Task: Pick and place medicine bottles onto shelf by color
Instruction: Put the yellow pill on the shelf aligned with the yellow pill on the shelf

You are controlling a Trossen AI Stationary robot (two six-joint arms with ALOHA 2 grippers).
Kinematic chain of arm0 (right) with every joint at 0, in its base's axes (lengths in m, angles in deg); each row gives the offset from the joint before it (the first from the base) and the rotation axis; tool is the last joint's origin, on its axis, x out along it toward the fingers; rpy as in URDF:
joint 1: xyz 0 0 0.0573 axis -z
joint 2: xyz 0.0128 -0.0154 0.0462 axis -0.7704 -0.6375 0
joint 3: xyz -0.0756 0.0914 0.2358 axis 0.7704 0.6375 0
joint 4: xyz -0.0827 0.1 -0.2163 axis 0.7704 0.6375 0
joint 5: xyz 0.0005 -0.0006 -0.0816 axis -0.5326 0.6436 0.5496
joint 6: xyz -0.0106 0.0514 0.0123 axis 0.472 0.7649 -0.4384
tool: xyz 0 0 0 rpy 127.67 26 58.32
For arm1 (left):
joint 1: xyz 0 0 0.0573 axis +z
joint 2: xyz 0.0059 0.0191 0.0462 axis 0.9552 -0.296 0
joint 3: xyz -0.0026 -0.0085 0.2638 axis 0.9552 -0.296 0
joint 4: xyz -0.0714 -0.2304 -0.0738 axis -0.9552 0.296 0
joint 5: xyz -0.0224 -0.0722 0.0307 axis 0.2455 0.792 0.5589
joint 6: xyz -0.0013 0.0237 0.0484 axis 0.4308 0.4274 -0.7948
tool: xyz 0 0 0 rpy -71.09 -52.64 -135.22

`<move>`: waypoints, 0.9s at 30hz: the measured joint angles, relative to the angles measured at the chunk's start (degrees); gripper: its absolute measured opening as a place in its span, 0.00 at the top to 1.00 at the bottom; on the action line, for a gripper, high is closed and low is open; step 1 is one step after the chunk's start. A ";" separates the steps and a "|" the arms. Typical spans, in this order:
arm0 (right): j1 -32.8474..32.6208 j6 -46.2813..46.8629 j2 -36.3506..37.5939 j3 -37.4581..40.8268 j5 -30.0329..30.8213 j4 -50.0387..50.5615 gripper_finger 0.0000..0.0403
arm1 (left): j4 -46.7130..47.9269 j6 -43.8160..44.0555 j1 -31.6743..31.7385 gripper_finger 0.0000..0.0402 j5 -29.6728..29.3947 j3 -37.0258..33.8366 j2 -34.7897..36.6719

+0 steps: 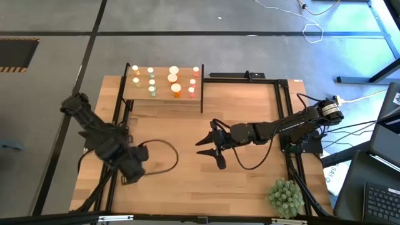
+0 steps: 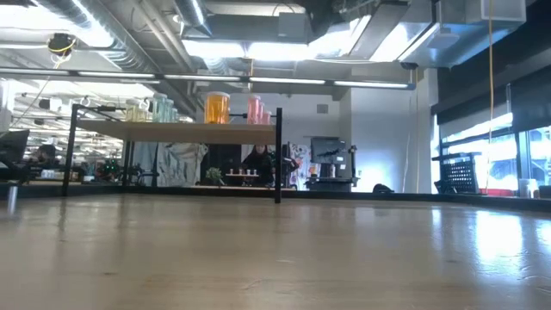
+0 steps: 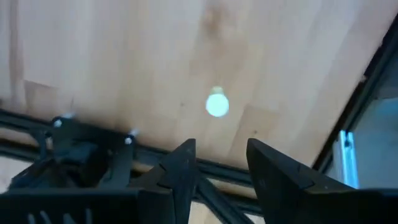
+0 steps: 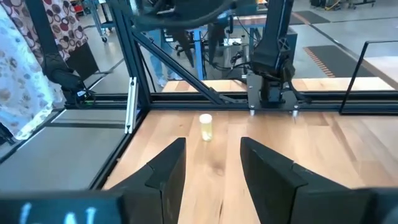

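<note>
On shelf (image 1: 164, 99) we count about ten medicine bottles (image 1: 175, 88); one pale bottle (image 4: 206, 126) left on bench (image 1: 187, 181). Right end effector (image 1: 209, 150) and left end effector (image 3: 221, 168) both apart, empty.

Shelf (image 1: 164, 98): light wood raised platform on thin black posts, at the table's far edge, left of centre; medicine bottles (image 1: 174, 77) stand upright on top, white/cream caps, around ten visible from above; pale green ones toward the shelf's left (image 2: 160, 108), a larger orange one mid (image 2: 217, 108), reddish ones at the right end (image 2: 257, 110); one pale yellow-green bottle (image 4: 206, 127) stands alone, upright, on the tabletop; its cap shows from above (image 3: 217, 104).
</note>
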 joint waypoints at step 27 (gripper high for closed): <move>0.00 -3.33 -0.07 0.00 0.04 0.02 0.61 | -21.90 6.03 -11.86 0.66 -9.26 -18.69 1.81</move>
